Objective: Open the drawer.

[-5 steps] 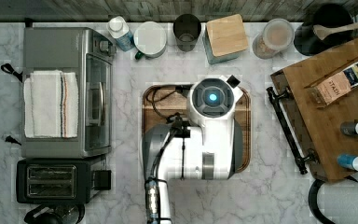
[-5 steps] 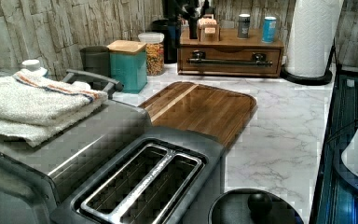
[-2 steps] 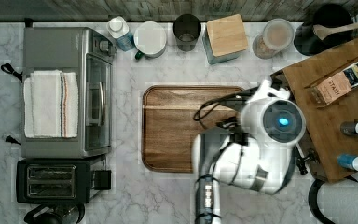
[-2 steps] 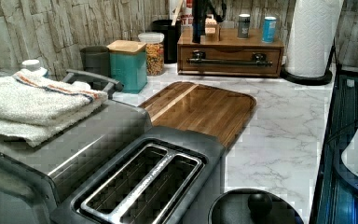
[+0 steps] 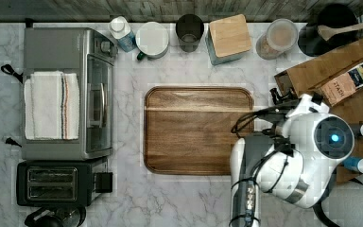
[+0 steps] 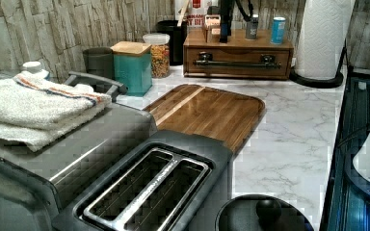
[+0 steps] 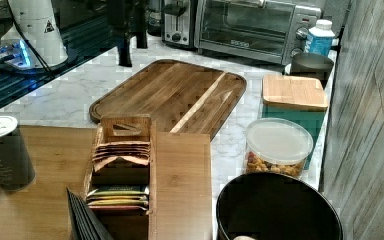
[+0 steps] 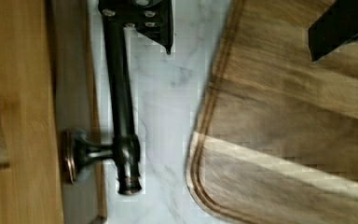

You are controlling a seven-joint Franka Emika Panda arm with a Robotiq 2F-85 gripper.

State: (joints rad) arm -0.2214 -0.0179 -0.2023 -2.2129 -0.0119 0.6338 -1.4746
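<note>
Black tool (image 8: 240, 49) on the white robot arm (image 5: 288, 161) stands open, its two fingers spread wide. In the wrist view one finger (image 8: 156, 23) lies over the middle stretch of the long thin black metal bar handle (image 8: 121, 107), and the other finger (image 8: 340, 23) hangs above the flat dark-wood cutting board with rounded corners (image 8: 298, 130). Whether the first finger touches the bar cannot be told.

The wide shallow drawer of brown bamboo wood (image 6: 238, 72) sits at the far end of the white marble desk (image 6: 289, 134) in the left view, its front flush with the wooden box around it, so it is shut. The tool shows as a dark shape just above that box, toward the left view's left of the handle's middle.

The cutting board lies in the middle of the desk, near the drawer front with a strip of marble between them. A silver toaster oven with a glass door (image 5: 68, 92) stands at the top view's left, well apart from the drawer.
</note>
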